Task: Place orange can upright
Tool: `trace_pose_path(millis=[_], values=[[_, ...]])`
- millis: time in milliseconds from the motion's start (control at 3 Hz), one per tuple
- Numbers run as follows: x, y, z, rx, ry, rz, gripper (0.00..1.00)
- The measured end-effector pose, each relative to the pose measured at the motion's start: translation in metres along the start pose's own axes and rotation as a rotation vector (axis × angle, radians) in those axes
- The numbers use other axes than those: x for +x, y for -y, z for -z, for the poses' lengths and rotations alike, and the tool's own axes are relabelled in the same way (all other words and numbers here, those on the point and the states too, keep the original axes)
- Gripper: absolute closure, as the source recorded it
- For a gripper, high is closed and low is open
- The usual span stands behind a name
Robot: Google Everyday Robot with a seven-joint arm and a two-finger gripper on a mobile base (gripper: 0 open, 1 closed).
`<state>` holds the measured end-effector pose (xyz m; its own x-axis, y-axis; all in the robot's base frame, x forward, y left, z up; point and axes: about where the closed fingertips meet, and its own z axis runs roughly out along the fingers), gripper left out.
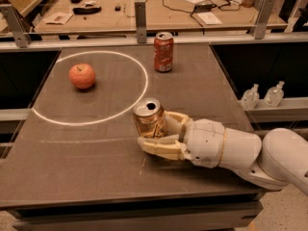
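Observation:
The orange can [149,119] stands nearly upright, tilted slightly left, on the dark table [96,162] just right of the white circle's lower edge. Its silver top with the opening faces up. My gripper [161,134] reaches in from the right with its cream fingers [161,147] on both sides of the can's lower body, starting to open. The can's base looks to be at or just above the table top.
A red soda can [163,51] stands upright at the table's far middle. A red apple [82,76] lies inside the white circle [139,88] at left. Two small bottles [262,96] sit on a ledge to the right. A cluttered desk is behind.

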<state>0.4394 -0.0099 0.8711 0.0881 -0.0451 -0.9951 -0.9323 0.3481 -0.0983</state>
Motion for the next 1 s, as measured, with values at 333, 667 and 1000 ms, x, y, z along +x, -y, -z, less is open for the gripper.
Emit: trace_pose_path(millis=[333, 667, 1000], values=[[0.0003, 0.0013, -0.0027, -0.026, -0.001, 0.002, 0.59], [0.0012, 0.0017, -0.0047, -0.044, -0.003, 0.000, 0.36], [0.0027, 0.0021, -0.0071, -0.057, -0.003, -0.002, 0.14]])
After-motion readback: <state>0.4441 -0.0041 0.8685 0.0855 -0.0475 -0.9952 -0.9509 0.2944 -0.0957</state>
